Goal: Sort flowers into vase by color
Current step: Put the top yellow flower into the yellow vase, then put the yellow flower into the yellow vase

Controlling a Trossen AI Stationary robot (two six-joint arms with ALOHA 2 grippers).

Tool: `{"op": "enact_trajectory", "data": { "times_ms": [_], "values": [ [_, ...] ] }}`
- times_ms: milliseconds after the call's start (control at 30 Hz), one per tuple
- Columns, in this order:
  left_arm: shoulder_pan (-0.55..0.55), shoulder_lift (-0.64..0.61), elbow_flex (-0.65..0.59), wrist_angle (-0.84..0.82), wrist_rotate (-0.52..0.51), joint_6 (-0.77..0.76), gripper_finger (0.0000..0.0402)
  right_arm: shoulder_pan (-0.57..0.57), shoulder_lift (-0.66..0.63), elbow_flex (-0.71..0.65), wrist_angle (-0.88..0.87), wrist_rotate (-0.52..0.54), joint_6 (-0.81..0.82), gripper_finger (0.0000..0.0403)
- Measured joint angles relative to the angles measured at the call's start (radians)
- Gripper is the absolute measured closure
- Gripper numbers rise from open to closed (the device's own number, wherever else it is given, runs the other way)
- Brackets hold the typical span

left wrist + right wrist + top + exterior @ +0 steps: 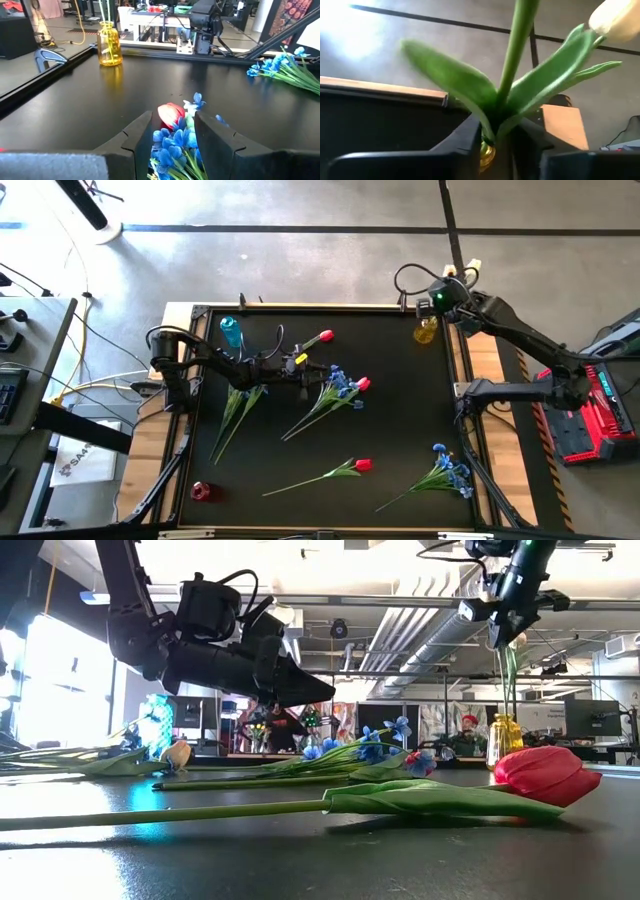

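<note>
Right gripper (496, 145) clamped on cream tulip (512, 65) stem above yellow vase (426, 331) for upright insertion; left gripper (172, 137) spread over blue spray (172, 147).

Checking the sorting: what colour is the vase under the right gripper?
Yellow vase, clearest in the left wrist view.

- Both arms are matte black, with boxy joints and looping black cables.
- The right arm's wrist (440, 297) carries a small green light.
- The left pincer (172, 142) has broad, dark, angular fingers.

no text clear enough to read
</note>
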Motion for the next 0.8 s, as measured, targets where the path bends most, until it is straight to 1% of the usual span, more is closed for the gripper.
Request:
{"op": "enact_trajectory", "data": {
  "times_ms": [200,333,467,667,800],
  "values": [
    [0.000,0.000,0.000,-0.032,-0.060,0.009,0.0269,0.000,-0.029,0.000,0.000,0.090,0.022,0.0228],
    [0.000,0.000,0.000,-0.056,-0.099,0.018,0.0269,0.002,-0.059,0.000,0.000,0.123,0.036,0.0194],
    [0.000,0.000,0.000,-0.057,-0.109,0.018,0.0269,0.027,-0.107,0.000,0.000,0.129,0.020,0.0184],
    [0.000,0.000,0.000,-0.075,-0.110,0.005,0.0269,0.073,-0.213,0.040,-0.007,0.192,-0.008,0.0183],
    [0.000,0.000,0.000,-0.079,-0.138,0.000,0.0269,0.093,-0.274,0.061,-0.006,0.179,-0.032,0.0183]
  ]
}}
